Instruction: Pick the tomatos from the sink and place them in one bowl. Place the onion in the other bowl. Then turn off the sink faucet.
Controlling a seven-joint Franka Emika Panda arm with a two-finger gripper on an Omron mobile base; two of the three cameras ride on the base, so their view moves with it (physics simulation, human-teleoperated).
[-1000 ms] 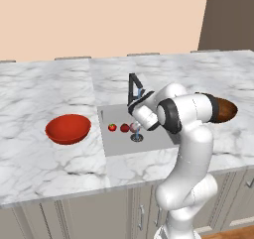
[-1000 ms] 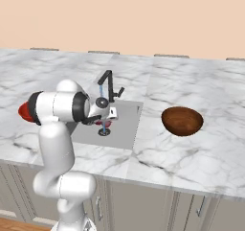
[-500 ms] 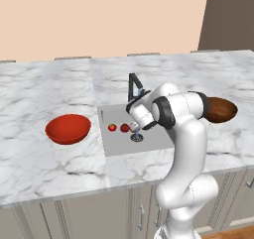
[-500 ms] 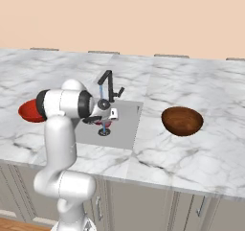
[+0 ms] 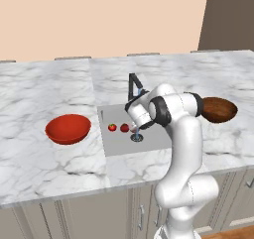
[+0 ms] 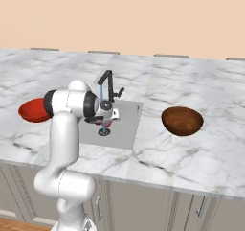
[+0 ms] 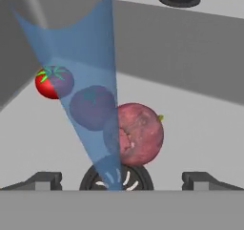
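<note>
Onion (image 7: 138,134) sits in the sink (image 7: 200,124) just above the drain (image 7: 116,179) in my hand view, dead ahead of the gripper (image 7: 116,180), with the darker tomato (image 7: 91,108) touching it at its 10 o'clock and the bright green-topped tomato (image 7: 53,81) further out along the same line, apart from both. Since a second ago the arm has dipped only slightly over the basin: in the left base view the wrist hangs above the drain (image 5: 136,138), where it already was before. None of the three balls has moved; both bowls hold nothing I can see. The fingers are spread wide, tips at 8 and 4 o'clock of my hand view, pinching nothing. Water runs from the faucet (image 5: 134,87) as a blue stream (image 7: 90,76) across the tomatoes. My reading: this is the approach to a first pick, nothing delivered yet. The onion lies most squarely between the tips, so it looks like the target, bound for the brown bowl rather than the red bowl (image 5: 68,129). Risk: closing may nudge the touching tomato.
</note>
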